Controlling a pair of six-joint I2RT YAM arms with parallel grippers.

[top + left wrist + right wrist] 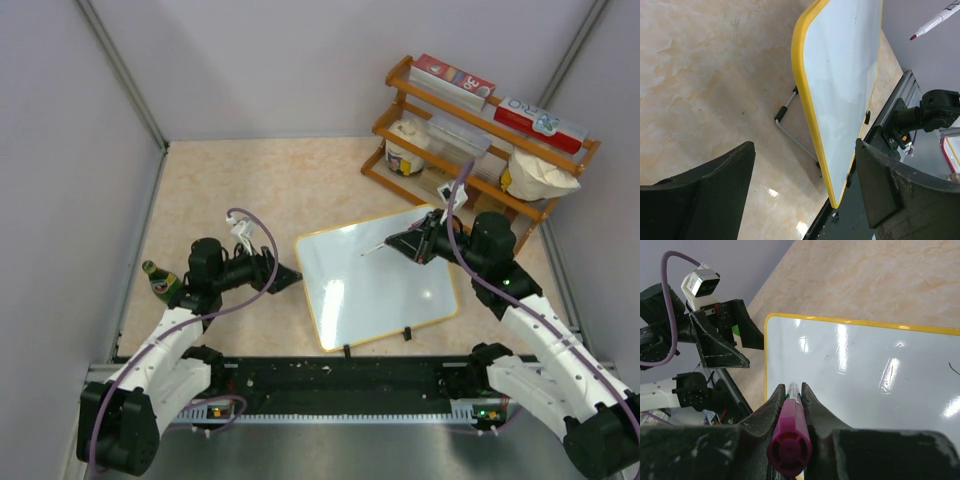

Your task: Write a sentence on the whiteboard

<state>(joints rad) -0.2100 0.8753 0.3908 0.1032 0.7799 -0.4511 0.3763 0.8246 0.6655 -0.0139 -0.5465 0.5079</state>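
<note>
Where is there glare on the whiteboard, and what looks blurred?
Top view: two bright patches on the whiteboard. Right wrist view: several glare streaks; the marker looks soft up close. Left wrist view: none; one glint on the table.

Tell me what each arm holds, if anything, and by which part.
The right jaws are shut on a marker, gripping its barrel just ahead of the magenta end cap. The left jaws stand open beside the whiteboard, holding nothing.
</note>
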